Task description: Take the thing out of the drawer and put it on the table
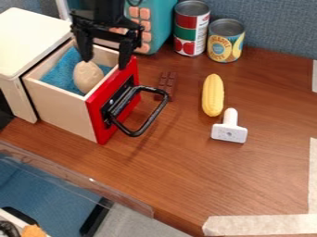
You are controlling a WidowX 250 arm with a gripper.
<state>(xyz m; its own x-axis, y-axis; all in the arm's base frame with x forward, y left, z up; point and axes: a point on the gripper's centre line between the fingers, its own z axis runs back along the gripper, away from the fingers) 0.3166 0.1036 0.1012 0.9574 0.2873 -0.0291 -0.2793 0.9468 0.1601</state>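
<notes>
Camera view. The pincer (105,63), its two fingers spread apart, hangs above the open drawer (62,109). The tan, rounded object (88,77) lies inside the drawer, beneath the pincer, on a blue lining (60,75). To the pincer's right in this view, on the table (204,171): a chocolate bar (166,85), nearest; farther out, a corncob (213,95) and a white implement (230,129).

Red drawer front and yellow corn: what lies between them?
In the camera view, the chocolate bar lies between the drawer front and the corn; the handle juts in too.
</notes>
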